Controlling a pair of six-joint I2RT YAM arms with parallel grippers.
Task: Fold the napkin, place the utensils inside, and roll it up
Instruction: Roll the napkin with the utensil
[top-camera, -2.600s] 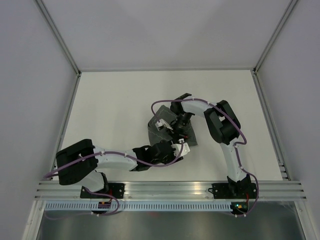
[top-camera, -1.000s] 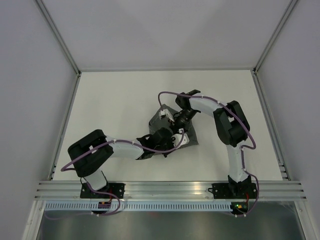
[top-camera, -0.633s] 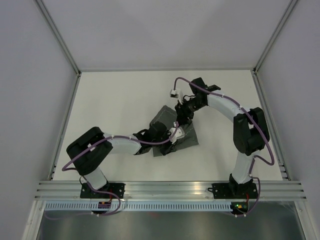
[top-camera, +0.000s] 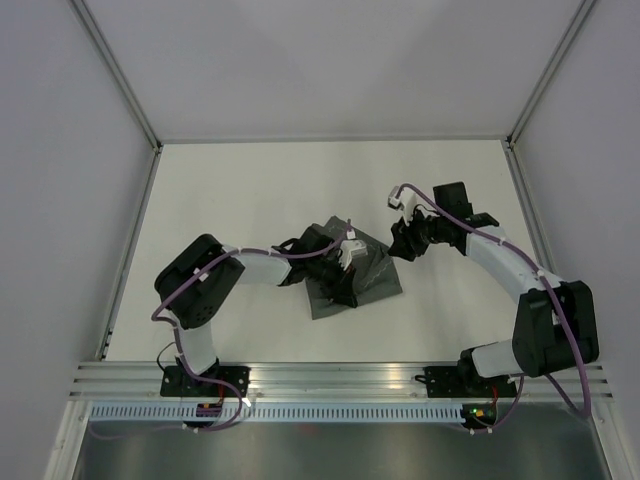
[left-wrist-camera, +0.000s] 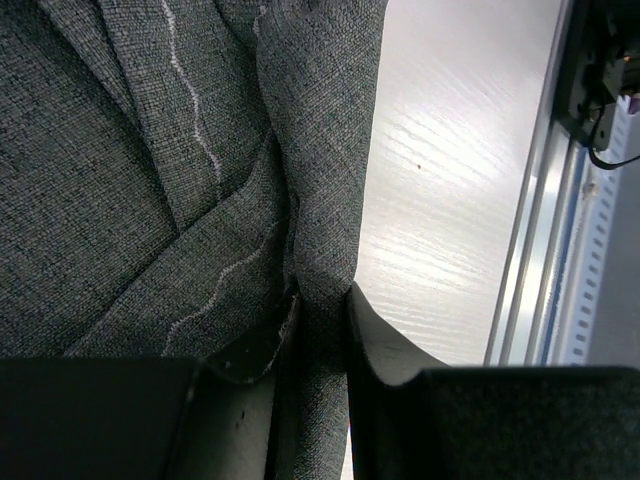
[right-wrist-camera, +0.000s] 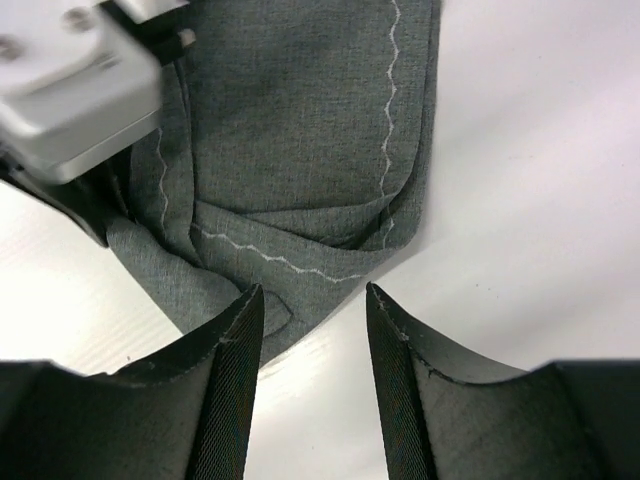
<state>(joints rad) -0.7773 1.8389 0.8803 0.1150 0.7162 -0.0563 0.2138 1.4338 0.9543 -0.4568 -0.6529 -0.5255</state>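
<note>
The napkin (top-camera: 376, 274) is a dark grey cloth lying crumpled and folded at the middle of the table. A thin pale stitched line shows along its edges (right-wrist-camera: 388, 130). My left gripper (top-camera: 338, 281) rests on the cloth. In the left wrist view it (left-wrist-camera: 322, 300) is shut on a raised fold of the napkin (left-wrist-camera: 150, 150). My right gripper (top-camera: 404, 242) hovers just right of the cloth, open and empty. In its wrist view (right-wrist-camera: 312, 300) the jaws frame the napkin's near corner and bare table. The utensils are out of view.
The white table (top-camera: 240, 200) is bounded by metal frame rails (top-camera: 130, 250) at the sides and an aluminium rail (left-wrist-camera: 540, 250) along the near edge. The left wrist's white housing (right-wrist-camera: 80, 80) sits over the cloth's left side.
The right arm has swung off the napkin to the right and let go of it. The left gripper has shut on the cloth, which lies in much the same place.
</note>
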